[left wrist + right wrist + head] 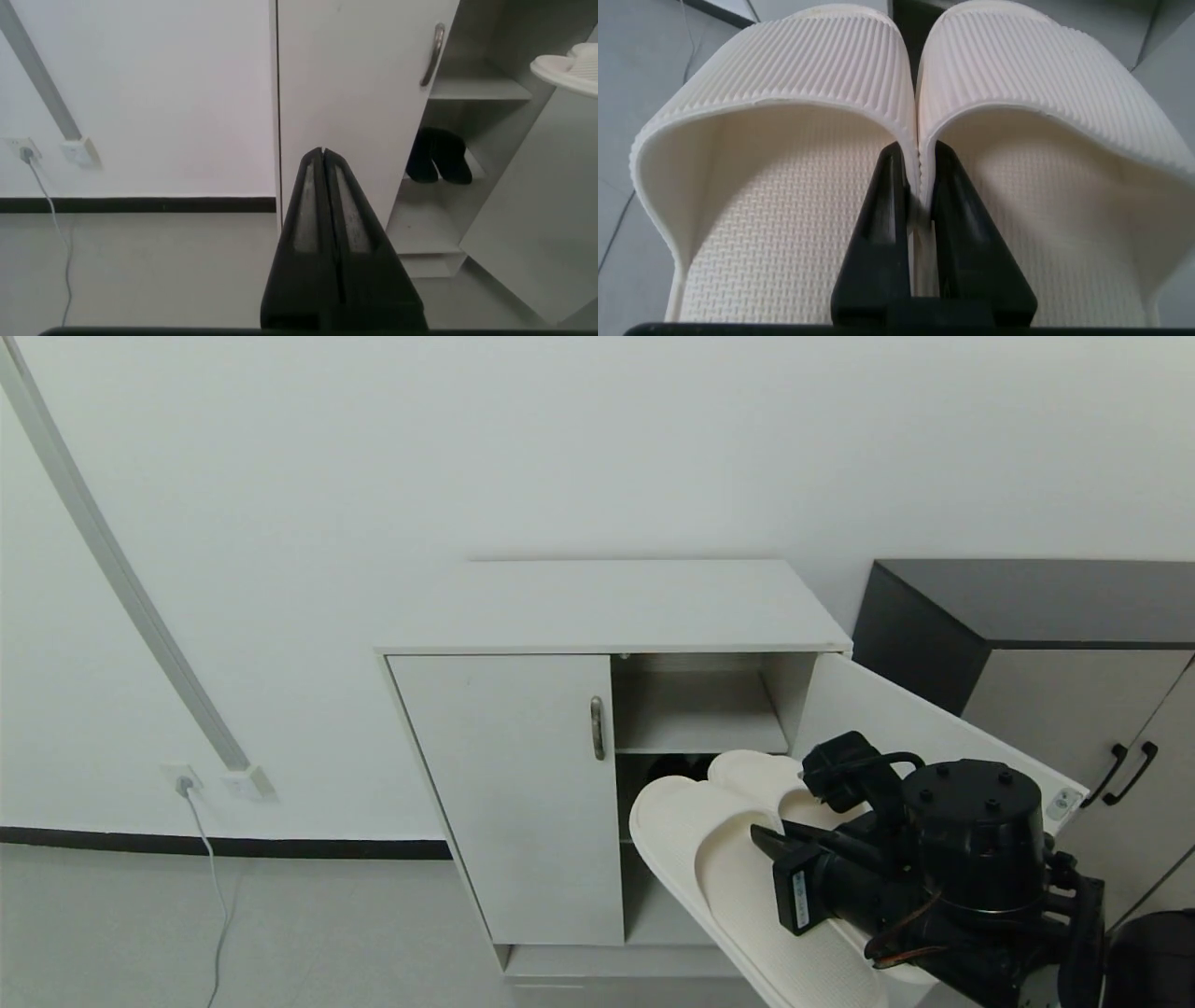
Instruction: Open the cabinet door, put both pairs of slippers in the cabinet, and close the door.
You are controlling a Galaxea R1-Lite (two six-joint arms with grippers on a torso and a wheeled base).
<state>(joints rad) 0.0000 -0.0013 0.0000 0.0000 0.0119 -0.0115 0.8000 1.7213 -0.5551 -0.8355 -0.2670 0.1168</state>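
Head view: the white cabinet (616, 602) stands against the wall with its left door (509, 793) closed and its right-hand door (896, 719) swung wide open toward the robot's right; a metal handle (597, 728) sits at the closed door's inner edge. The right hand (918, 159) holds the pair of white slippers (738, 877) side by side in the air, just in front of the open compartment, toes pointing toward the cabinet and soles down. In the right wrist view its two fingers (889, 219) pinch the inner side walls of both slippers together, the walls squeezed in the narrow gap between them.

Inside the cabinet the upper shelf (700, 714) is bare; the black slippers (439, 157) lie as a pair on the shelf below it, at its front edge. They show in the head view only as a dark patch behind the white toes.

The left hand (322, 159) hangs low in front of the closed door, well apart from the slippers; its fingers are pressed flat together with nothing between them.

A wall socket (182, 782) with a white cable is on the wall to the left, and a dark-topped cabinet (1027, 607) stands to the right.
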